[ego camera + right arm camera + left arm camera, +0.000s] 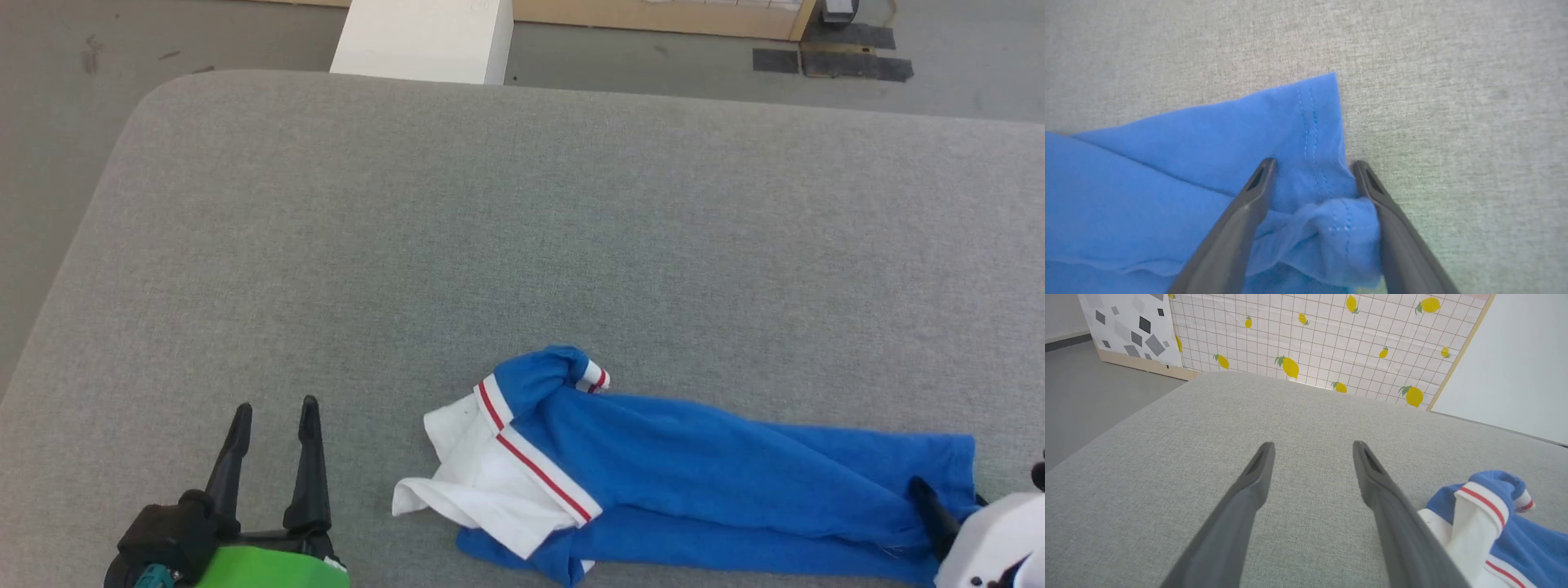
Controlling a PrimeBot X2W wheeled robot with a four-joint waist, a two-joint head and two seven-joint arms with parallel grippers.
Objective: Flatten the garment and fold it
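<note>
a grey fabric worktop (522, 245) with rounded corners took up most of the head view, with grey floor (49, 122) past its left edge and a white block (424, 37) standing beyond its far edge. in the left wrist view a lemon-print panel (1331, 343) rose behind the far edge. the garment (694, 474) lay crumpled in a long narrow band along the near edge, running from about the middle toward the near right corner, blue for most of its length. the left gripper (275, 406) sat near the near edge, left of the garment and apart from it, its jaws wide open with only bare worktop between the fingers. the right gripper (1312, 165) was at the garment's right end, jaws spread wide, straddling bunched blue cloth; its right finger touched the bunch, but the cloth was not pinched. a white sleeve (482, 482) edged with a red stripe lay folded at the garment's left end, nearest the left gripper. the stitched hem (1310, 122) lay flat on the worktop just ahead of the right fingertips. a small white cuff (596, 377) with red stripes poked up from the blue cloth on the far side of the sleeve.
</note>
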